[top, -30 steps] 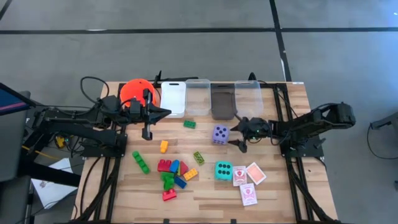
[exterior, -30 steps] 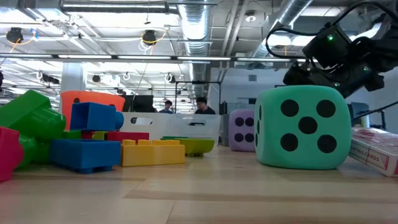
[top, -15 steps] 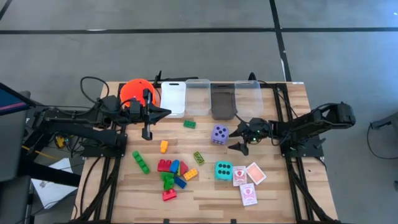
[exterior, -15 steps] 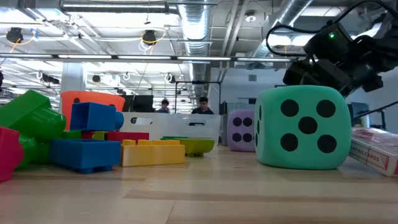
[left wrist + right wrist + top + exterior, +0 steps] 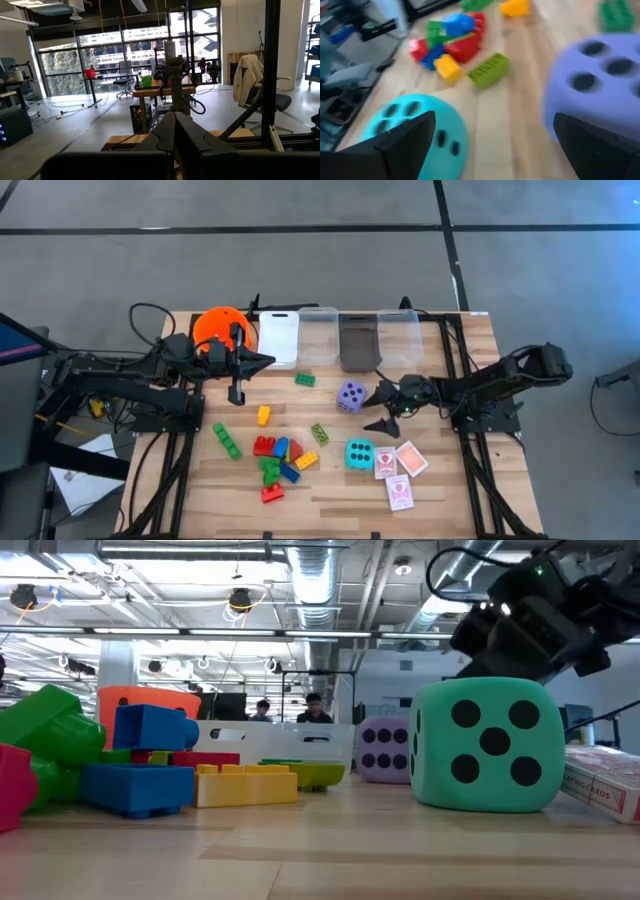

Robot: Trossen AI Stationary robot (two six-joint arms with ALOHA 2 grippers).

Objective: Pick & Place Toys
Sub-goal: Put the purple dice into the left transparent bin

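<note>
The right gripper (image 5: 377, 409) has opened wider since a sec ago & sits a bit higher over the table; the purple die (image 5: 350, 396) has slid a little left. Nothing else moved.

Left to right: the left gripper (image 5: 236, 393) hangs over the table by the orange bucket (image 5: 215, 326), fingers pressed together, holding nothing. Next to the bucket stand a white bin (image 5: 279, 337) & clear bins (image 5: 318, 334) in a row. Below them lie a yellow brick (image 5: 263, 415), a green brick (image 5: 226, 441) & a pile of bricks (image 5: 277, 461) in red, blue, green. Then the purple die, w/ the right gripper's fingers spread wide just beside it, not clamped on anything. The teal die (image 5: 359, 453) sits close below, & the playing cards (image 5: 399, 471) lie right of it.
</note>
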